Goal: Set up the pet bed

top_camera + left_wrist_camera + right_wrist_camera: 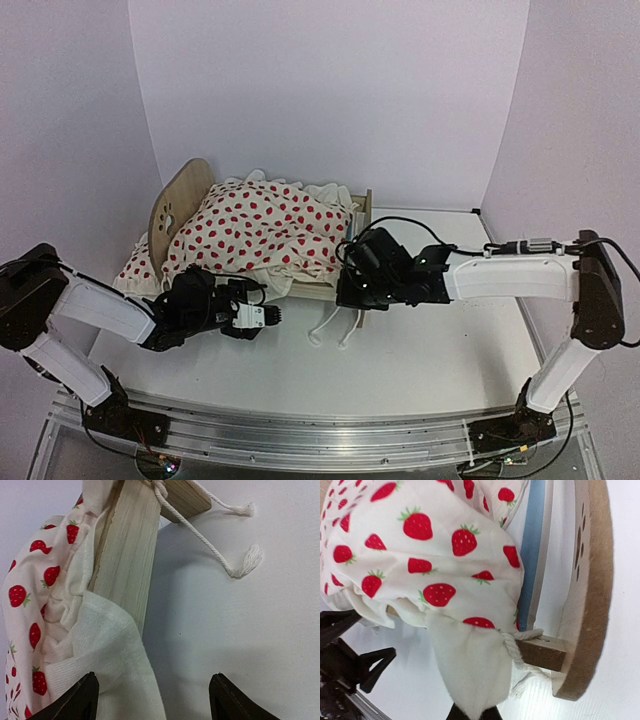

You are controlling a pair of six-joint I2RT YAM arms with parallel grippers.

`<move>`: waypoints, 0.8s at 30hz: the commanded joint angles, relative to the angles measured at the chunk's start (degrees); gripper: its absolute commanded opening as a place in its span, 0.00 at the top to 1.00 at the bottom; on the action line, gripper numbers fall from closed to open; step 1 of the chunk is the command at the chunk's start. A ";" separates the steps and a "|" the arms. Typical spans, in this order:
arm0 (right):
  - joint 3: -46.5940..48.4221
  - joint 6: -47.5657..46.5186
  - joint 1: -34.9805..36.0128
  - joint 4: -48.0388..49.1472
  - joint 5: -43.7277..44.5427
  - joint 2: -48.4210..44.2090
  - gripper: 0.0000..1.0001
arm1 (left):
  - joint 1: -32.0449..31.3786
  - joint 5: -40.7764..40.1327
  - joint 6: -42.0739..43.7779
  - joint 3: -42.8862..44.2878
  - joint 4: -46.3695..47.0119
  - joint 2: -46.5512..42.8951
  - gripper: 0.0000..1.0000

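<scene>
Pinching the blanket (pixel 445 555) with our right gripper (pixel 472 714), we might drag the whole light bed (pixel 592 605) sideways if we tug. Our left gripper (pixel 152 700) is spread wide, steadying nothing.

Bright, even, diffuse light, with a faint lilac cast on the walls (pixel 330 80); shadows are soft; the bed (pixel 127 555) throws a pale one towards us over the table (pixel 250 630); the rail (pixel 300 435) bows from lens distortion; all views are fairly sharp.
</scene>
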 commanded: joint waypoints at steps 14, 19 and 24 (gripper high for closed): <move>-4.52 -1.61 -7.25 -2.79 -15.80 -14.01 1.00 | 6.39 4.47 14.74 6.15 8.11 6.19 0.57; -4.24 -2.09 -7.59 -3.16 -17.03 -13.14 1.00 | 6.93 4.08 14.16 6.00 7.63 4.42 0.97; -5.16 -2.09 -8.58 -3.35 -17.82 -13.05 1.00 | 6.92 3.99 11.41 3.92 5.41 -0.66 1.00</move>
